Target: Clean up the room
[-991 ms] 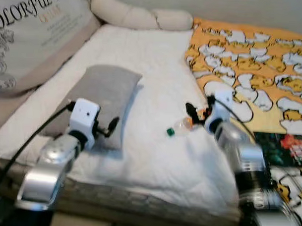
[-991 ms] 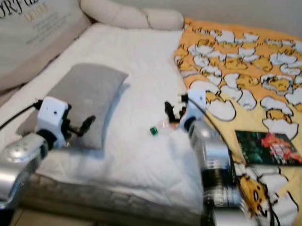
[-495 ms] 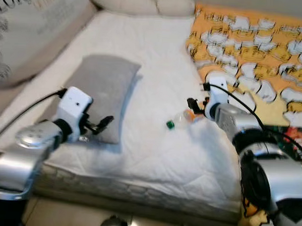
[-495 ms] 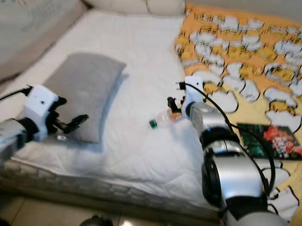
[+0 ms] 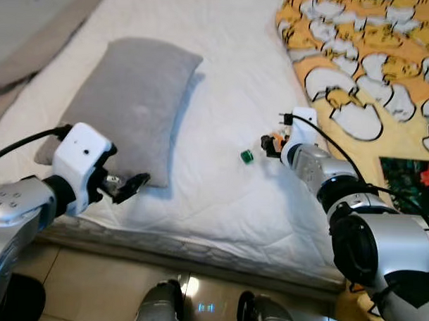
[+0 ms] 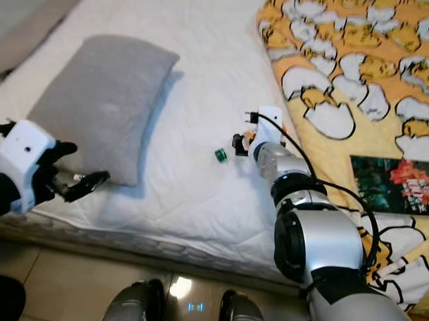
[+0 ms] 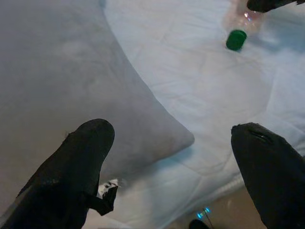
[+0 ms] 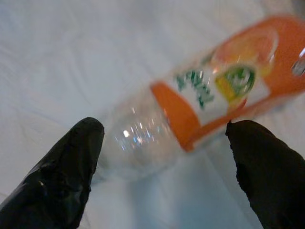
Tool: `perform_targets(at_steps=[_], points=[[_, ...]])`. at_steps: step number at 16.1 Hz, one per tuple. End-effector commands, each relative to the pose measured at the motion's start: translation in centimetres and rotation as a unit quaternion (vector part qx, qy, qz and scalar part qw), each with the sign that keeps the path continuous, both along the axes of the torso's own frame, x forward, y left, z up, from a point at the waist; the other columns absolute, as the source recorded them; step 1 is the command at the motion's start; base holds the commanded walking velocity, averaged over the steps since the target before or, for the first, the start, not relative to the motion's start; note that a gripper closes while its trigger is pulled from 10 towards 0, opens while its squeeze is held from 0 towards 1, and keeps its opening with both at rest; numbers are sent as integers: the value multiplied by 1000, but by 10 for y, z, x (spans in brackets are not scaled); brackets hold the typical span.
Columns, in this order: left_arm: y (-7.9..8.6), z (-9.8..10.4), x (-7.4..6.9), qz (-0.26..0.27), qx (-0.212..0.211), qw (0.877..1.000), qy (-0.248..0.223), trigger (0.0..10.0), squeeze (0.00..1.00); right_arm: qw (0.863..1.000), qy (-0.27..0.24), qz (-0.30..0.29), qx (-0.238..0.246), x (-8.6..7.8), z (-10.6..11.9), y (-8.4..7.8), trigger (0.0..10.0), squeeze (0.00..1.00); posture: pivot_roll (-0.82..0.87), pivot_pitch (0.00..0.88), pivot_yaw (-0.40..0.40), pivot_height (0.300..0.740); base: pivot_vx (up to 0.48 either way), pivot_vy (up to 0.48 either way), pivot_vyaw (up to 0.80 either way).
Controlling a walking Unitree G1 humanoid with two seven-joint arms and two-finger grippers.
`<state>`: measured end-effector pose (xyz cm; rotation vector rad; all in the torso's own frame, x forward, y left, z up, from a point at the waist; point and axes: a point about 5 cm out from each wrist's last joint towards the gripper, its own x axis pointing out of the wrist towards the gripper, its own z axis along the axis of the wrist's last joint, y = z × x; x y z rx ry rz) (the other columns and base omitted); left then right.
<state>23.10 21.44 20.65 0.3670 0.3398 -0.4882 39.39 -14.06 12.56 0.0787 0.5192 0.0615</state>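
A clear plastic bottle (image 8: 190, 109) with an orange label and a green cap (image 5: 247, 157) lies on its side on the white mattress (image 5: 224, 83). My right gripper (image 5: 270, 144) is open at the bottle's label end, one finger on each side of it, not closed on it. A grey pillow (image 5: 125, 101) lies flat to the left. My left gripper (image 5: 129, 186) hovers open over the pillow's near corner (image 7: 157, 138), holding nothing.
An orange blanket (image 5: 373, 60) printed with white eggs covers the right half of the bed. A book with a red flower cover (image 6: 393, 184) lies on it near my right arm. The bed's front edge (image 5: 197, 248) drops to a tiled floor (image 5: 90, 297).
The camera has tilted down and come closer to the bed. My right gripper has come down so its fingers now straddle the bottle. The left gripper stays by the pillow's corner.
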Motion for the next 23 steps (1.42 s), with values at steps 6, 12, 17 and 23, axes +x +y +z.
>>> perform_targets(at_steps=[6, 12, 17, 23], points=[[-3, 12, -18, -9, 5, 1000, 3, 10000, 0, 997, -15, -22, 66, 4, 9, 16, 10000, 0, 275, 289, 0, 740, 0, 0, 0], [-2, 12, -28, -5, 11, 1000, 18, 10000, 0, 999, 33, -22, -11, -4, -9, 9, 10000, 0, 287, 279, -4, 740, 0, 0, 0], [-6, 11, -33, -24, 7, 999, 29, 10000, 0, 996, 70, -52, -27, -14, -27, -15, 10000, 0, 288, 270, -2, 740, 0, 0, 0], [-5, 13, -29, -20, 4, 1000, 23, 10000, 0, 997, 40, -50, 43, -13, -26, -13, 0, 0, 284, 267, -1, 740, 0, 0, 0]])
